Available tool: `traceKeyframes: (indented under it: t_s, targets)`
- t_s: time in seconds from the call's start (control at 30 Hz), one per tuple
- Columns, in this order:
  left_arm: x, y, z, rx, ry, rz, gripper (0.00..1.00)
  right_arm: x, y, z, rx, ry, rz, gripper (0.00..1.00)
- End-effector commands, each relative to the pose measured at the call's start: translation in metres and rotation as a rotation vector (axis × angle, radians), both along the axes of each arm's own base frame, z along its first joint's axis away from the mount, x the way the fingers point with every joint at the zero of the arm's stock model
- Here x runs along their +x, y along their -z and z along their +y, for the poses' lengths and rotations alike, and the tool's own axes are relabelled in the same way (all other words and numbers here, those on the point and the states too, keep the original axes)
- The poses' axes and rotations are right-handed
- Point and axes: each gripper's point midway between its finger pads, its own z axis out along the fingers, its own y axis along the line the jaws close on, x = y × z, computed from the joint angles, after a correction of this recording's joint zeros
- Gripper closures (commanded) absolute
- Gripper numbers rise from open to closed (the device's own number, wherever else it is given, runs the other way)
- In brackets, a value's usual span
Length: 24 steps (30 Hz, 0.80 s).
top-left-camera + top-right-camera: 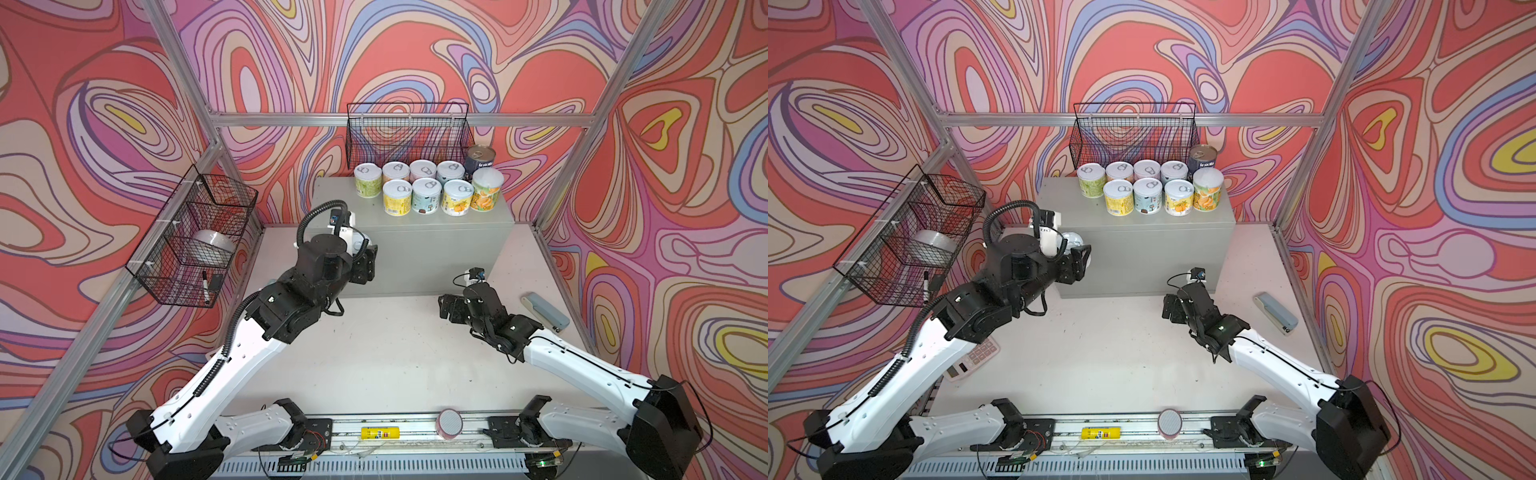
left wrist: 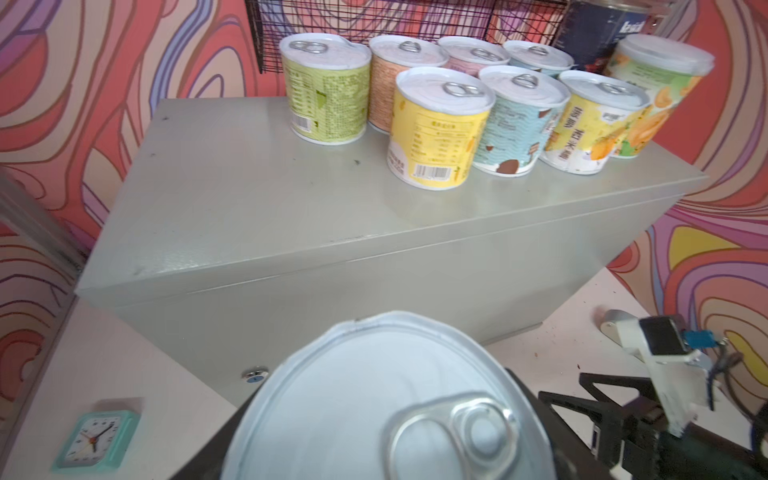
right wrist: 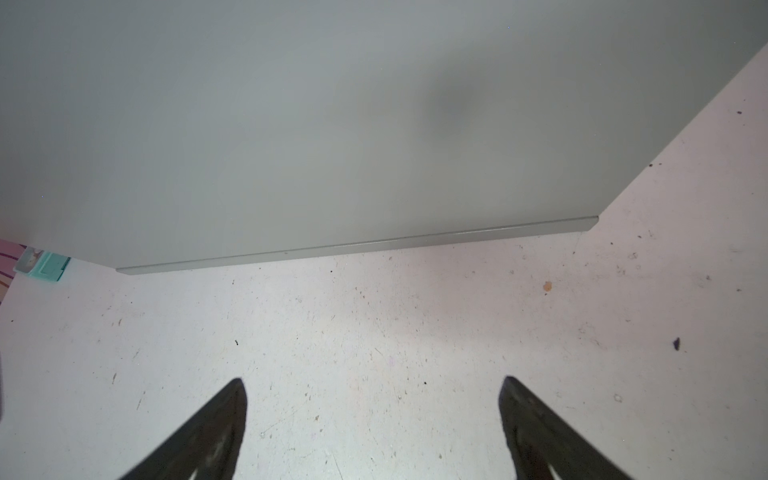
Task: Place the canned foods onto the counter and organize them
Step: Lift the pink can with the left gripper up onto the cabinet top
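Loud swirls of red, pink and lilac cover the walls around a scuffed white table [image 1: 395, 353], and at its back stands the grey cabinet [image 1: 340, 208].

The left tool [image 1: 1079, 262] is closed partway round the held can [image 2: 374, 399]. From here I see only its white pull-tab lid, upright, with the dark jaws on its sides; the label is hidden. It hangs in front of the cabinet's front face, not yet over the top.

The right tool [image 3: 374, 386] is spread wide and has hold of nothing. It sits low over the bare table, just short of the cabinet's foot.

Nine cans already stand across the middle and right of the cabinet top, packed shoulder to shoulder in two rows. The green can [image 1: 368, 180] starts the back row and the taller dark-blue can [image 1: 480, 160] ends it. The yellow can [image 1: 397, 197] starts the front row and the orange-fruit can [image 1: 487, 189] ends it. The left end of the top is bare.

I would judge the can stiff and fairly weighty, with a smooth label that could slide in a light grip. The side wall at mid-height looks the place to hold, not the thin lid or its ring. The gap beside the yellow can seems the natural spot, but a careless set-down could knock its neighbours.
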Motion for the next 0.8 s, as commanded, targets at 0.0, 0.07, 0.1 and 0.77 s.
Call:
traceKeyframes:
  t_s: [0.0,0.07,0.1,0.77]
  targets:
    - [0.01,-0.023,0.0,0.001,0.016,-0.046,1.0,0.005,-0.023,-0.002,0.018,0.013,-0.048,0.02]
    - [0.017,-0.032,-0.001,0.002,0.017,-0.066,1.0,0.005,-0.026,-0.003,0.017,0.016,-0.053,0.02]
    - [0.02,-0.037,0.0,-0.001,0.015,-0.075,1.0,0.005,-0.027,-0.004,0.015,0.02,-0.055,0.03]
    - [0.092,-0.06,0.005,-0.04,-0.021,-0.082,1.0,0.005,-0.044,-0.012,0.003,0.045,-0.085,0.03]
